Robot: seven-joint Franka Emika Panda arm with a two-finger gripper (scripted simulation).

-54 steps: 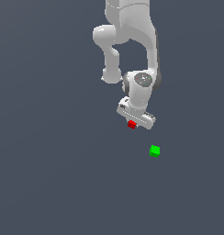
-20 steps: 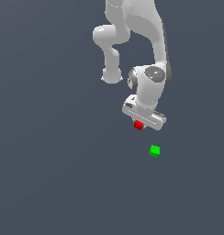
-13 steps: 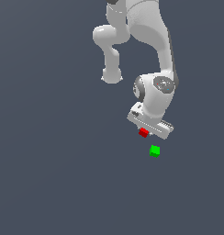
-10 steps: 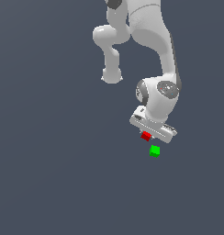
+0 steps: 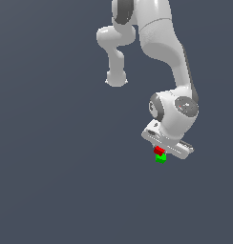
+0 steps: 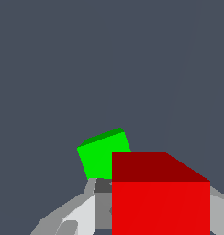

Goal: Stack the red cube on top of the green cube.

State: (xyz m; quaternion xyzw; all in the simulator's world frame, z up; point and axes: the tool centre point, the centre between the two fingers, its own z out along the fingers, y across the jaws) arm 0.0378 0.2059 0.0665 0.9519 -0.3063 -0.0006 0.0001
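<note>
**Red cube held above the green cube, not yet lined up**

Plain dark grey floor (image 5: 56,181) fills both views, with nothing on it except the two cubes and the arm.

The gripper (image 5: 159,151) is clenched on the red cube (image 5: 159,150); in the wrist view the red cube (image 6: 160,193) sits between the pale fingers (image 6: 81,211) and covers much of the picture. Just under it, in the exterior view, lies the green cube (image 5: 160,158), so close that I cannot tell if the two touch.

From the wrist view, the green cube (image 6: 104,153) is only partly under the red one. It shows out to one side and is turned a little compared with the red cube's edges.

To do this step well, I think the arm should first shift sideways until the red cube covers the green one fully, and perhaps rotate the wrist a little to match the edges. Then it should go down slowly and open only when the red cube rests flat. If it releases now, the red cube may land on an edge and slide off.
</note>
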